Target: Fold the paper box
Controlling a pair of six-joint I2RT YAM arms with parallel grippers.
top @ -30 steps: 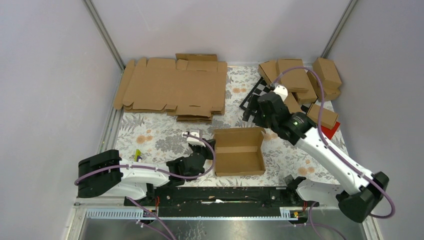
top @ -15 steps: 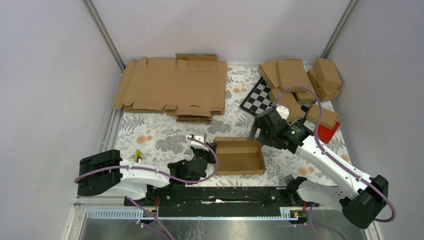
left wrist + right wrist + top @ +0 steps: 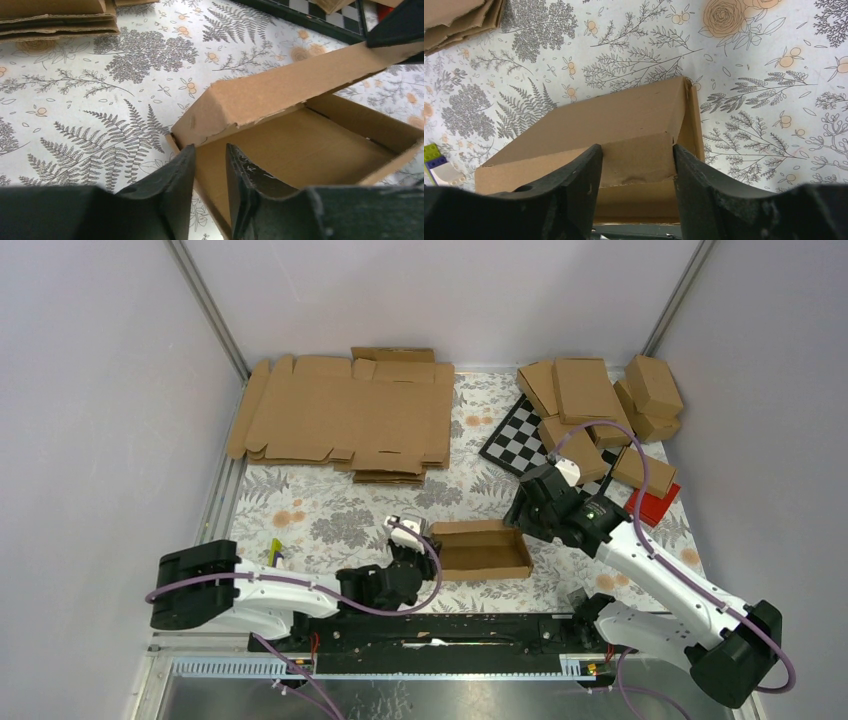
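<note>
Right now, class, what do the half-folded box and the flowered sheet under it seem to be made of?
The paper box: thin brown cardboard, matte; frayed, fibrous flap edge and dented creases. The flowered sheet: printed cloth or vinyl, unclear which; flat, little shine.

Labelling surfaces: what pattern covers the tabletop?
White cloth printed with grey ferns and orange flowers; clearest in the right wrist view.

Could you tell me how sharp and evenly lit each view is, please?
Top external: soft, even light, no glare. Left wrist: box crisp, its black fingers show little detail. Right wrist: tablecloth sharp, fingers equally dark.
</note>
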